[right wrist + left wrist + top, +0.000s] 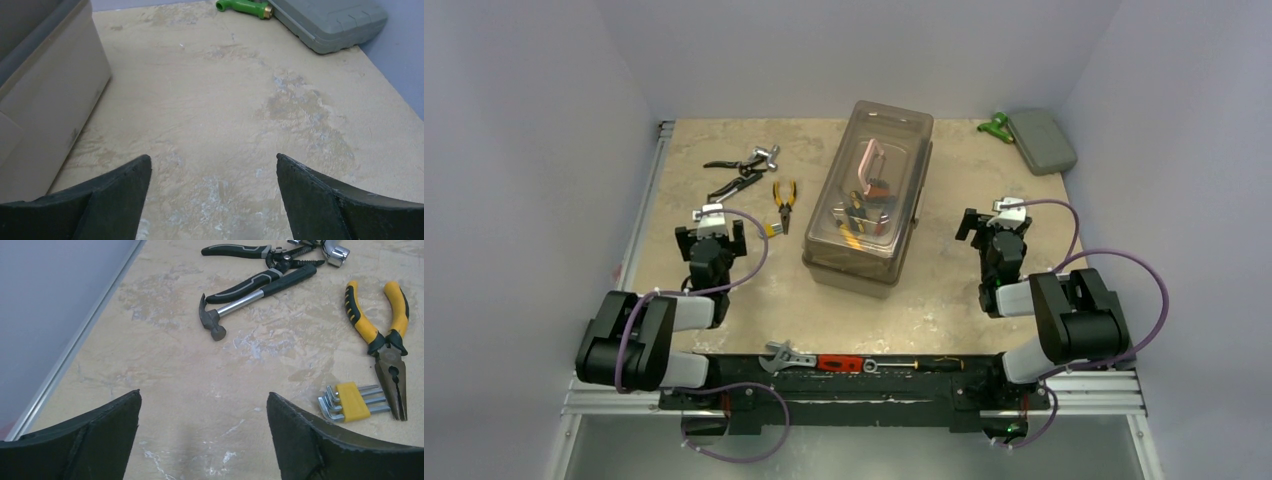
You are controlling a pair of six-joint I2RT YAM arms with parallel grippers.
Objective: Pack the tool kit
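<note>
The tool kit's beige toolbox stands mid-table with its smoky lid down; a pinkish handle and small tools show through the lid. Left of it lie yellow-handled pliers, a hex-key set, a small hammer and black-handled pliers. My left gripper hangs open over bare table, just left of the hex keys. On the box's right side my right gripper is open with nothing in it, the toolbox wall to its left.
A flat grey case and a green fitting sit in the far right corner. A wrench and a red-handled tool lie along the black front rail. A metal rail edges the table's left side.
</note>
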